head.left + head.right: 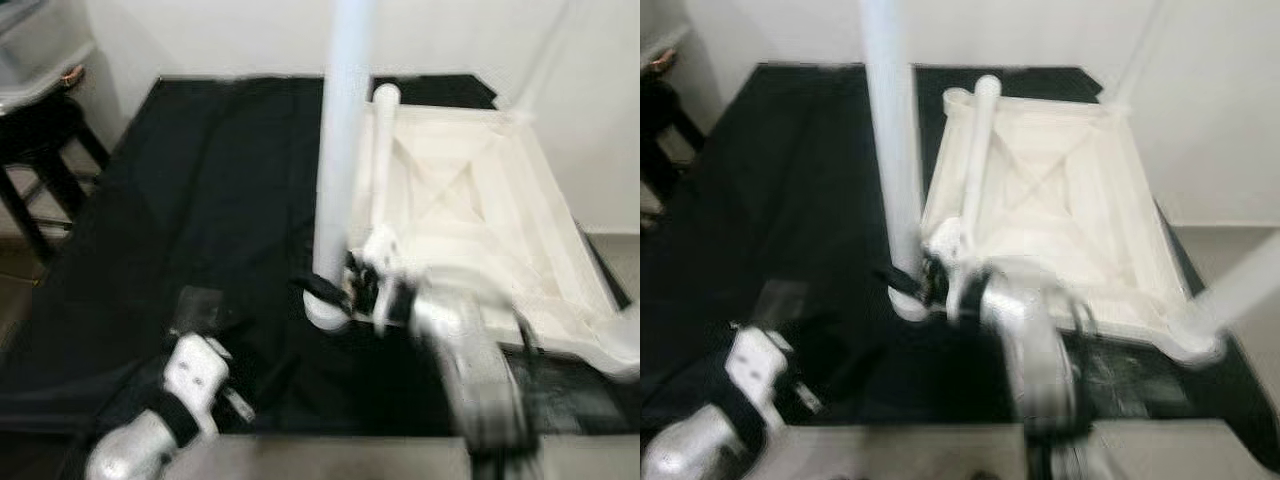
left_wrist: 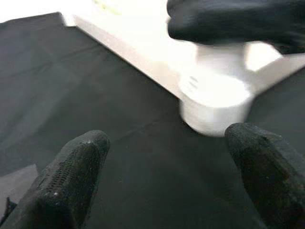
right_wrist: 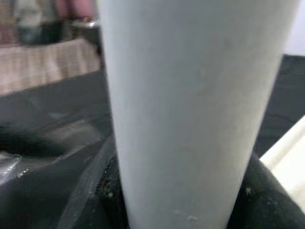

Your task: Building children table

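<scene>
Currently the white children's table (image 1: 470,210) lies upside down on a black cloth (image 1: 200,200). The right gripper (image 1: 345,290) has its fingers closed round an upright white leg (image 1: 338,150) at the near corner socket, apparently seated, though blur obscures this. The left gripper (image 2: 167,167) hovers nearby, fingers spread wide, holding nothing.

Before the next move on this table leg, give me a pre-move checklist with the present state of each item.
1. Right gripper closed around the upright white leg near its base: ok.
2. Leg standing at the corner socket of the upturned white tabletop: ok; fully seated: cannot tell.
3. Left gripper open, hovering over the black cloth short of the socket: ok.
4. Loose leg lying on the tabletop, untouched: ok.
5. Head views sharp: not ok, blurred.
</scene>
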Controlling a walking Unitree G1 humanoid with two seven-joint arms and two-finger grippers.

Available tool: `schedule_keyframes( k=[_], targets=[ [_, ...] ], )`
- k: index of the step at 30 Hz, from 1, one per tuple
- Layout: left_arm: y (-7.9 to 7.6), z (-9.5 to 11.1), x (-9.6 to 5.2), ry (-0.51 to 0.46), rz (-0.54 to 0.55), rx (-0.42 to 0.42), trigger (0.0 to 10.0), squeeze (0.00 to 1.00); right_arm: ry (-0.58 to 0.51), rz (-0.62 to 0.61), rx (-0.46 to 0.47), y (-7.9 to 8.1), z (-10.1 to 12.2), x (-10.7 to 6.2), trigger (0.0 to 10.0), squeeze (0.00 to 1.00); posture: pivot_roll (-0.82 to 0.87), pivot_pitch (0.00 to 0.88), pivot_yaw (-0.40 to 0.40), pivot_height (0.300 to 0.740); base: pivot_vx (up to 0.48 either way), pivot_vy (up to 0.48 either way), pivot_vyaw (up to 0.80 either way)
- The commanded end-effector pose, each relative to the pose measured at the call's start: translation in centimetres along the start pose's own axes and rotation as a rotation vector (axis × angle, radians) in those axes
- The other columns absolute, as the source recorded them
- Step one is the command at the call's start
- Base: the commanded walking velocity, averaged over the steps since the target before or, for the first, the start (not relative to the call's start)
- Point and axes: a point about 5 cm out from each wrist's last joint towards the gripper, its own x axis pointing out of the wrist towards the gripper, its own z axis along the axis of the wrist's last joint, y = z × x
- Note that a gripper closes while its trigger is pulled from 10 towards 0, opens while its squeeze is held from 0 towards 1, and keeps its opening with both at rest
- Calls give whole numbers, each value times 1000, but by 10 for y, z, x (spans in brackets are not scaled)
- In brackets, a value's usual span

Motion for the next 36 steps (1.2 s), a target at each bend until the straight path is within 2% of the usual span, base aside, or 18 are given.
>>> schedule_keyframes(
  k=[1,6,7,8,9,10,11,15,17,18,19,20,23,26,32,33,35,36],
  targets=[
    [-1,-4,-1,21,-22,-13,10000,0,153,-55,7,0,-23,-2,0,0,2,242,52,740,0,0,0],
    [0,-2,4,15,-38,-8,10000,0,146,-69,28,-8,-19,3,0,0,9,237,52,740,0,0,0],
    [2,-1,5,9,-34,-4,10000,0,154,-58,30,-8,-18,7,7098,0,9,237,50,740,0,0,0],
    [3,0,6,6,-30,-1,10000,0,166,-68,31,-7,-15,8,7098,0,9,237,50,740,0,0,0],
    [4,0,6,6,-26,2,10000,0,164,-53,48,-7,-11,11,10000,0,15,234,47,740,0,0,0],
    [4,0,6,6,-26,2,10000,0,164,-53,48,-7,-11,11,10000,0,15,234,47,740,0,0,0],
    [4,0,6,7,-23,4,10000,0,161,-45,62,-7,-8,13,10000,1000,15,234,47,740,0,0,0],
    [4,-1,5,11,-11,2,10000,0,50,148,112,-13,17,22,10000,1000,20,231,44,740,0,0,0],
    [4,-1,6,8,-2,1,10000,0,-26,449,24,-21,33,18,10000,1000,29,220,35,740,0,0,0],
    [4,-1,6,8,-2,1,10000,0,-26,449,24,-21,33,18,10000,1000,29,220,35,740,0,0,0],
    [4,-1,6,7,2,1,10000,0,-36,548,-1,-23,37,14,10000,196,29,220,35,740,0,0,0],
    [4,-1,7,6,5,2,10000,0,-17,661,-48,-30,39,12,10000,0,36,215,30,740,0,0,0],
    [4,-1,7,2,11,2,10000,0,15,779,-92,-40,41,11,10000,0,36,212,28,740,0,0,0],
    [4,-1,9,-1,17,3,10000,0,13,784,-88,-56,46,30,10000,0,41,206,23,740,0,0,0],
    [2,1,10,-9,20,8,10000,0,56,896,-51,-75,48,45,10000,0,64,197,11,740,0,0,0],
    [2,1,10,-8,21,10,10000,0,53,898,-44,-77,49,48,8314,0,70,195,8,740,0,0,0],
    [2,0,10,-8,23,11,10000,0,50,904,-41,-78,51,50,8314,0,70,195,8,740,0,0,0],
    [3,0,9,-6,25,12,10000,0,40,907,-35,-79,53,53,0,0,70,195,8,740,0,0,0]
  ],
)
